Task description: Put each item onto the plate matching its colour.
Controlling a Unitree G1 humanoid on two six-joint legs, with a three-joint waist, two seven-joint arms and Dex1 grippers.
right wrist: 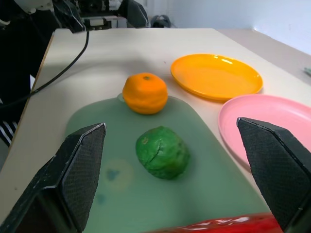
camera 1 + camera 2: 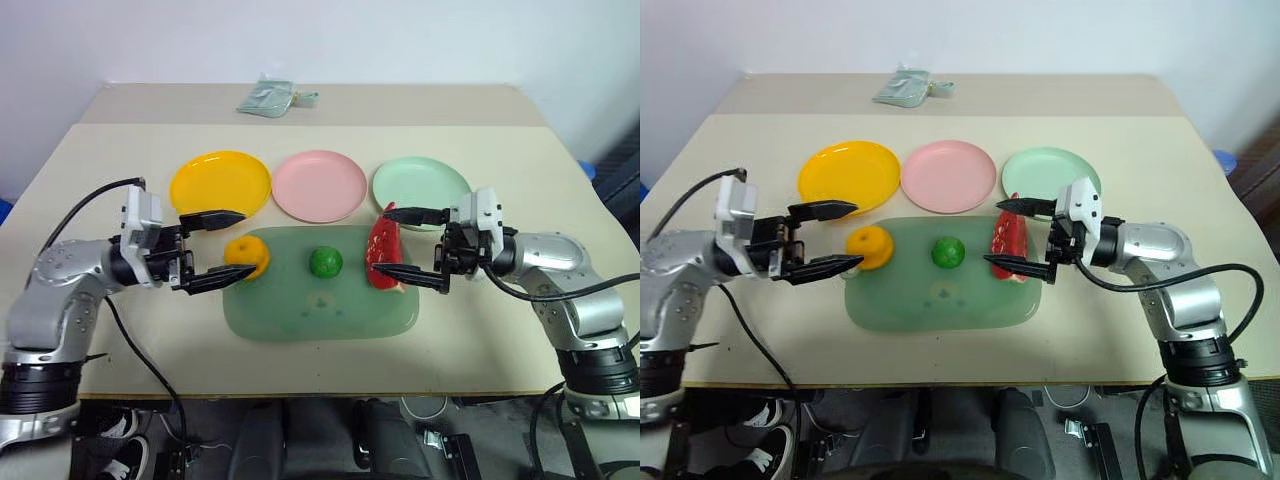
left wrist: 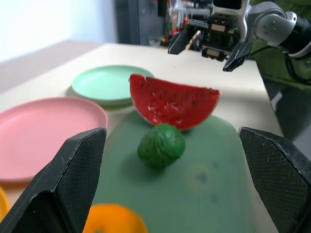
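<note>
On the translucent green mat (image 2: 300, 310) lie three items: an orange (image 2: 247, 256) at its left end, a green lime (image 2: 325, 262) in the middle and a red watermelon wedge (image 2: 381, 255) at its right end. Behind the mat stand a yellow plate (image 2: 220, 182), a pink plate (image 2: 319, 185) and a mint green plate (image 2: 420, 185), all bare. My left gripper (image 2: 230, 248) hangs open above the orange, pointing right. My right gripper (image 2: 395, 241) is open too, its two fingers above the wedge and pointing left, with nothing held.
A grey-green foil packet (image 2: 268, 98) lies at the table's far edge. The mat sits near the front middle of the beige table (image 2: 520, 330). Black cables hang off both arms at the table's sides.
</note>
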